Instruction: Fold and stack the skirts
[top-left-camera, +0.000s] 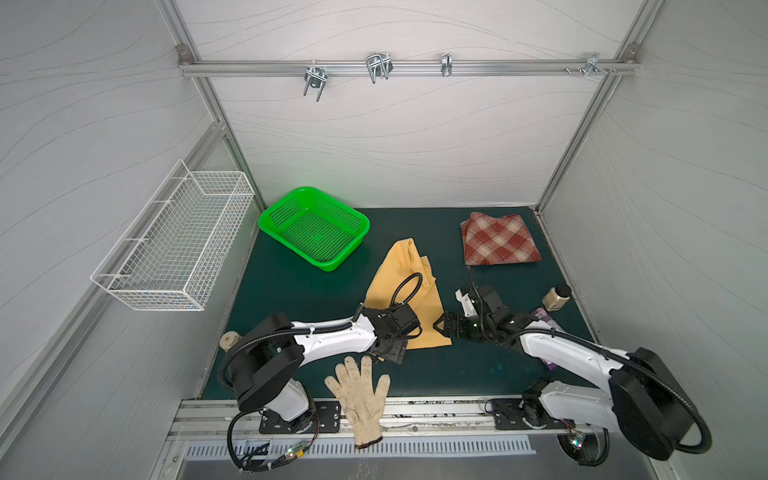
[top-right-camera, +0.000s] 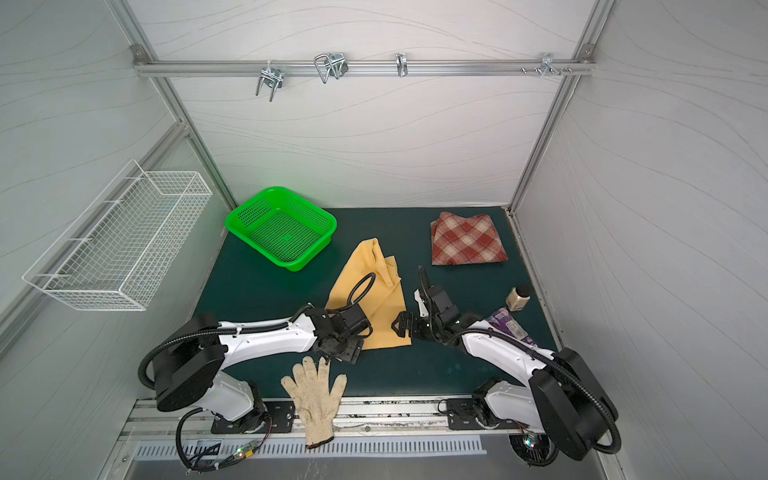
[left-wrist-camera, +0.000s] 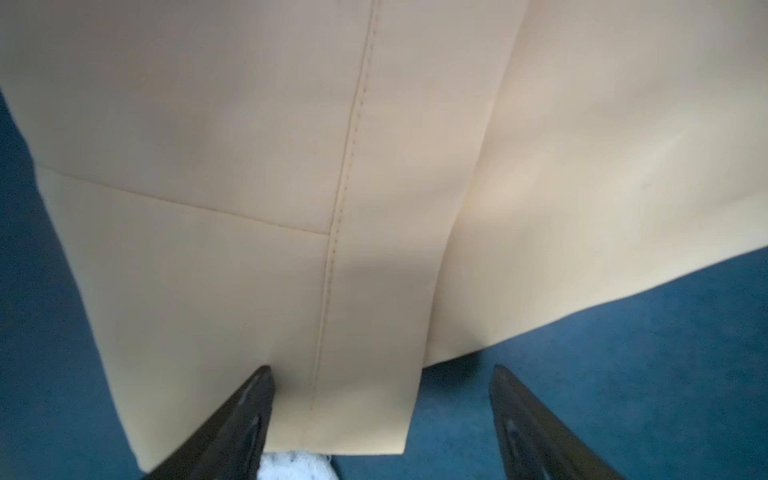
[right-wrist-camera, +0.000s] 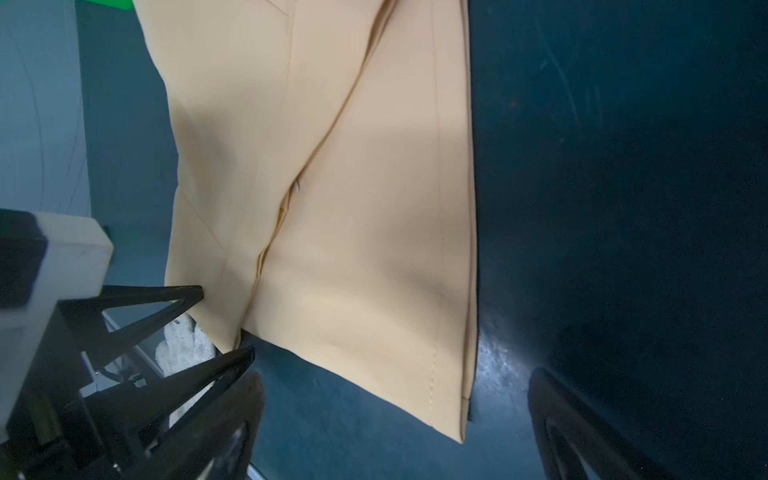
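The mustard-yellow skirt (top-left-camera: 401, 286) (top-right-camera: 365, 274) lies flat and partly folded in the middle of the green mat. The plaid skirt (top-left-camera: 498, 241) (top-right-camera: 467, 241) lies folded at the back right. My left gripper (top-left-camera: 388, 351) (top-right-camera: 340, 349) (left-wrist-camera: 382, 372) is open, low at the yellow skirt's near left corner (left-wrist-camera: 357, 415), which lies between its fingers. My right gripper (top-left-camera: 439, 326) (top-right-camera: 399, 325) (right-wrist-camera: 397, 376) is open at the skirt's near right corner (right-wrist-camera: 453, 415), which reaches between its fingers. The right wrist view also shows the left gripper (right-wrist-camera: 224, 322), with the skirt's corner in its gap.
An off-white glove (top-left-camera: 359, 395) lies at the front edge, just in front of the left gripper. A green basket (top-left-camera: 270, 216) stands at the back left and a white wire basket (top-left-camera: 174, 245) hangs on the left wall. A jar (top-left-camera: 557, 297) and a purple packet (top-left-camera: 544, 316) sit beside the right arm.
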